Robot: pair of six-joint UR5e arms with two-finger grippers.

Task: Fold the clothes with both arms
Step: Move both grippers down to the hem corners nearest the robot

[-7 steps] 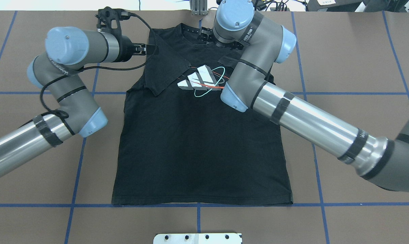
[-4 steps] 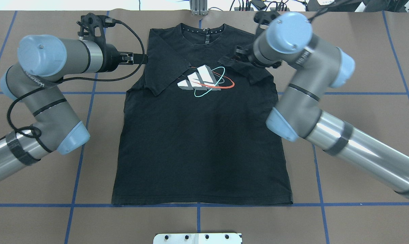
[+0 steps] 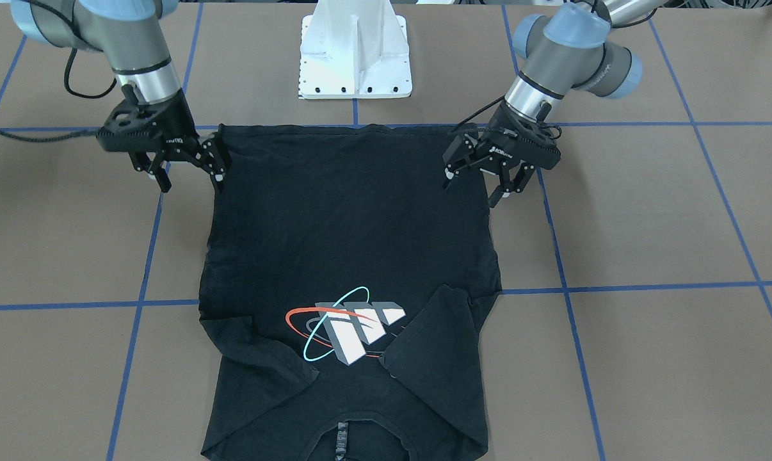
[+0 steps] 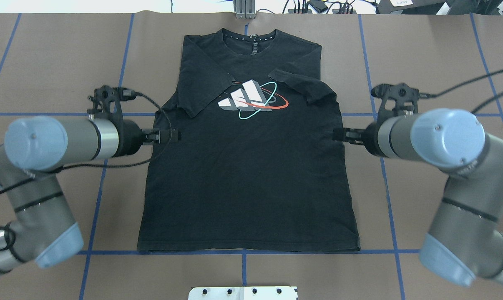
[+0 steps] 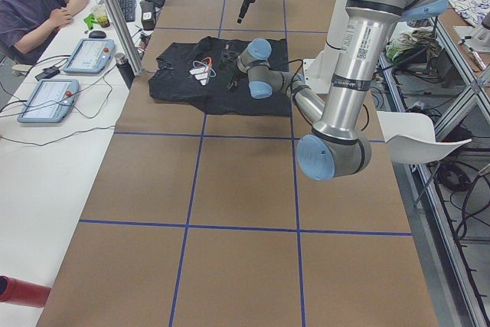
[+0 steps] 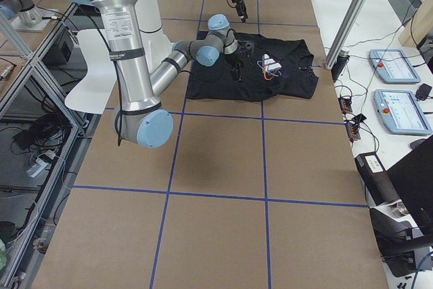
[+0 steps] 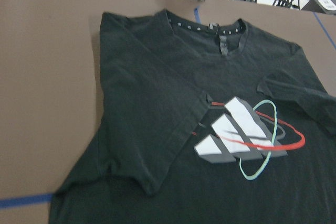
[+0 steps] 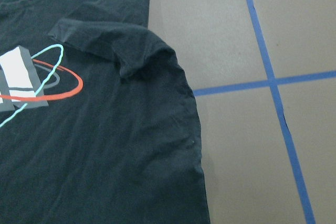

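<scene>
"Brown paper covers the surface (image 4: 443, 62). That's the largest thing in front of me, so I'll start there."

"And the shirt?"

"The black T-shirt (image 4: 247, 179) lies flat and front up between my two sets of jaws. The collar (image 4: 249, 36) is beyond them and the hem (image 4: 247, 249) is on the near side. The sleeve by my left jaws (image 4: 203, 87) and the sleeve by my right jaws (image 4: 308, 85) are both turned in over the chest. Their edges sit just beside the logo (image 4: 251, 100)."

"Your arms?"

"My left arm (image 4: 68, 139) reaches in from one side and my right arm (image 4: 435, 137) from the other, pointing at each other across the cloth. The left jaws stand apart and grip nothing, and the right jaws are the same. Each set hangs over a side edge of the body, on the hem side of the folded sleeve. I see no cloth caught between either pair."

"Which step, then?"

"I judge the sleeves are done and the body fold is the step in hand. Next I'd lower both sets together and close on the edges at matching points. Then I'd carry the cloth across evenly. If one side lags, the fold skews or the sleeves get dragged open."
</scene>
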